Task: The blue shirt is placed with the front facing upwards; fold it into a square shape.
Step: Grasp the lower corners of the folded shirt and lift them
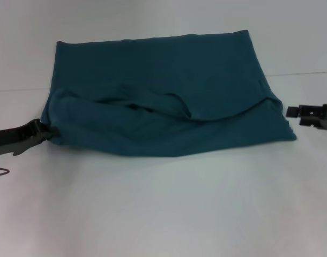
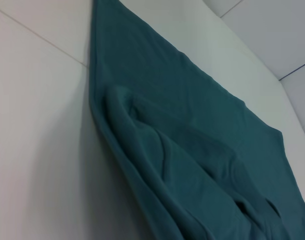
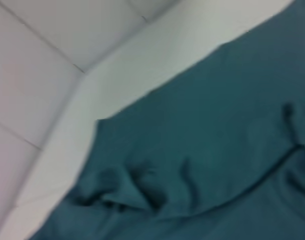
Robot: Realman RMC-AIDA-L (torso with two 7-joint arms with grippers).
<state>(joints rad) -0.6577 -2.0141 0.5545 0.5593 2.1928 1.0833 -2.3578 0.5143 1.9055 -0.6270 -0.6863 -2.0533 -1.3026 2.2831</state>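
Surface: white table (image 1: 163,214), one garment on it, two arms in play.
Shirt: one blue shirt (image 1: 163,91), folded into a rough rectangle at the table's far middle, plain teal side up, a rumpled fold running across it.
Left gripper (image 1: 45,133): right at the shirt's near-left corner, pinching the cloth.
Right gripper (image 1: 293,112): just off the shirt's right edge, holding nothing; how far open, can't tell.
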